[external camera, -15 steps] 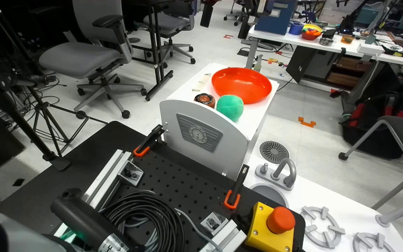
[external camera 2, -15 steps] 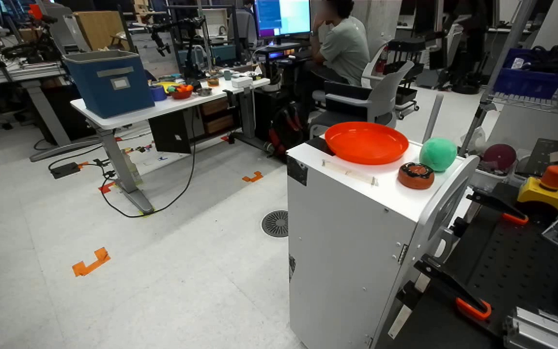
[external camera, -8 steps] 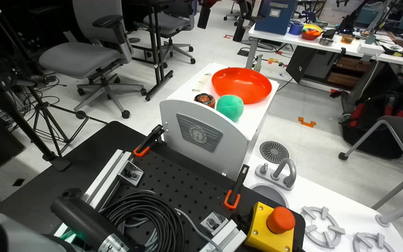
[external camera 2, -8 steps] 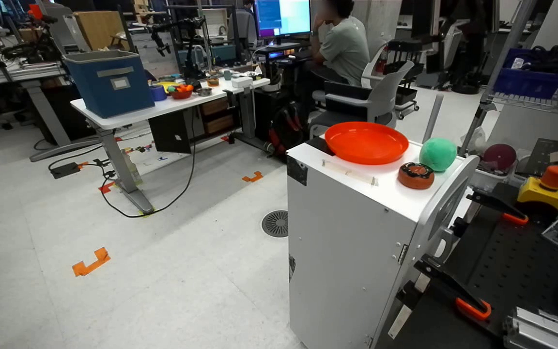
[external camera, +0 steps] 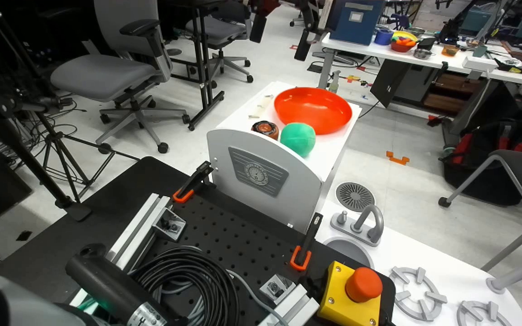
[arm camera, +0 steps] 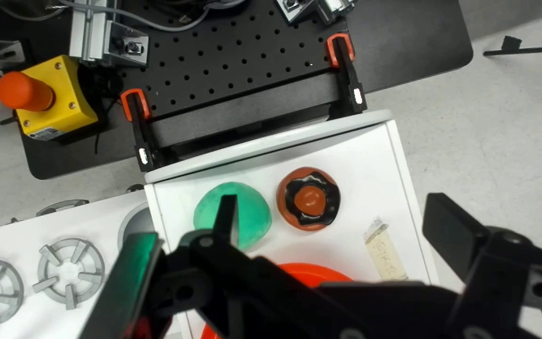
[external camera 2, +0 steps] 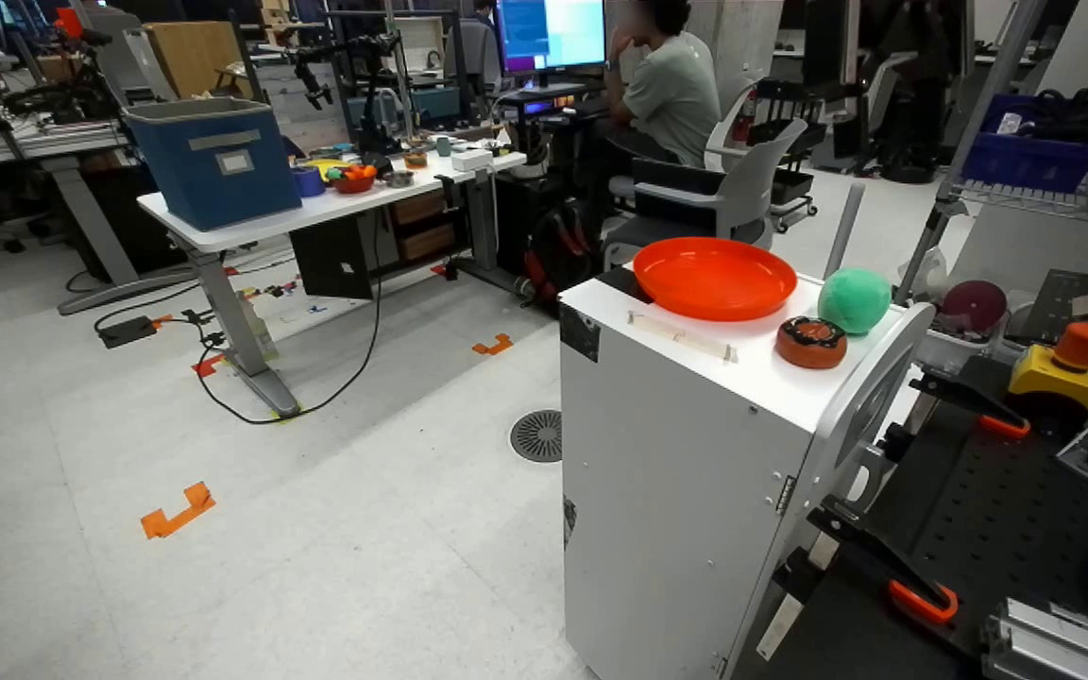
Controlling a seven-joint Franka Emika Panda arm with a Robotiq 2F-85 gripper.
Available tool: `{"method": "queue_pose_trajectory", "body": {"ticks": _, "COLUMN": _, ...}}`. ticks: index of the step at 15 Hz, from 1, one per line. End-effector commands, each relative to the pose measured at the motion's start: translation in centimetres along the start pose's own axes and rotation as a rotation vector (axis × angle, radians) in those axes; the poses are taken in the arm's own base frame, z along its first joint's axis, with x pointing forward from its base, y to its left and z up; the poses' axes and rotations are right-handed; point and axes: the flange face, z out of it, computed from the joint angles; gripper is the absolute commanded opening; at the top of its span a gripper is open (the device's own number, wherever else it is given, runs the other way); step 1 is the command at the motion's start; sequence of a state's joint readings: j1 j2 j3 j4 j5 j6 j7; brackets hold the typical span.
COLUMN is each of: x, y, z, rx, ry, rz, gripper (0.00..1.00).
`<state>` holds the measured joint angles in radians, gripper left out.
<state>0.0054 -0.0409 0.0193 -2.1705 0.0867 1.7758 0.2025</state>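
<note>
Shifted lower, the gaping, empty end effector [external camera: 280,40] partly hides the orange bowl [external camera: 313,111] only in wrist view.

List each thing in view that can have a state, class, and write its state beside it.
Gripper: open, holding nothing.
Green ball: lying loose, not held.
Brown toy: flat, dark pattern upward.
Large red dish: upright, empty.
Tall blue bin: open-topped.
Monitor: lit.
Stop button: pressed or not, unclear.

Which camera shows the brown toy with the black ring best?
The wrist view: the brown toy shows large from above, black ring whole. Both exterior views show it smaller, slantwise; in an exterior view the gray panel hides its lower edge.
</note>
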Motion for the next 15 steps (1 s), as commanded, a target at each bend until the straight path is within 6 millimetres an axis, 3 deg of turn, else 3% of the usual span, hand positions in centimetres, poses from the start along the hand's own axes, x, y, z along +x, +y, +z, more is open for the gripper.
{"method": "queue_pose_trajectory", "body": {"ticks": 1, "x": -0.7, "y": 1.9, "z": 0.0, "rx": -0.047, "ry": -0.025, "rz": 0.013, "gripper": 1.00}}
{"method": "queue_pose_trajectory", "body": {"ticks": 8, "x": -0.8, "y": 6.1, "z": 0.7, "rx": -0.065, "ry": -0.041, "rz": 0.079, "gripper": 1.00}}
{"method": "queue_pose_trajectory", "body": {"ticks": 15, "x": -0.4, "y": 5.9, "z": 1.1, "rx": -0.031, "ry": -0.037, "rz": 0.086, "gripper": 1.00}}
